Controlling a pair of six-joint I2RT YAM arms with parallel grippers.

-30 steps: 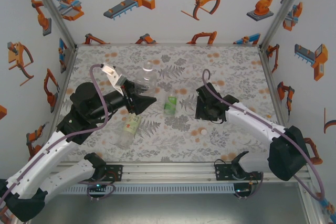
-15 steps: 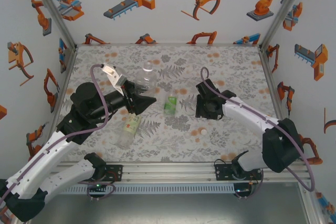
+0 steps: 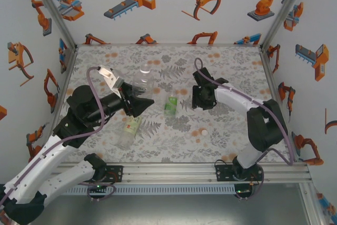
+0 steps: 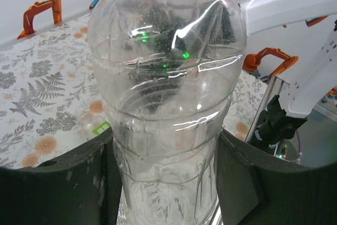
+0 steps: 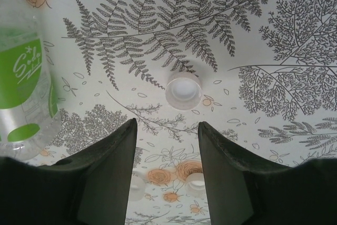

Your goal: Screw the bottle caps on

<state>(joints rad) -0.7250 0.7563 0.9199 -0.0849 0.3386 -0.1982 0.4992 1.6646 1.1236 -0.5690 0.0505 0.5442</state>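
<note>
My left gripper (image 3: 138,104) is shut on a plain clear bottle (image 4: 166,77), its black fingers (image 4: 79,183) pressed against both sides of the lower body. In the top view this bottle (image 3: 143,78) is held above the table's left-centre. A bright green-labelled bottle (image 3: 170,104) lies mid-table, and it sits at the left edge of the right wrist view (image 5: 21,77). A yellow-green-labelled bottle (image 3: 128,129) lies on its side near the front. My right gripper (image 5: 167,124) is open over the mat, with a white cap (image 5: 183,90) just beyond its fingertips. Two more pale caps (image 5: 196,181) lie nearer, below the fingers.
The floral mat (image 3: 231,67) covers the table, bounded by metal rails and printed walls. A small cap (image 3: 203,131) lies on the mat front right of centre. My right arm (image 3: 247,106) stretches across the right half of the table.
My right gripper has moved left and farther from the front, toward the green-labelled bottle. My left arm has shifted slightly left with the clear bottle still held.
</note>
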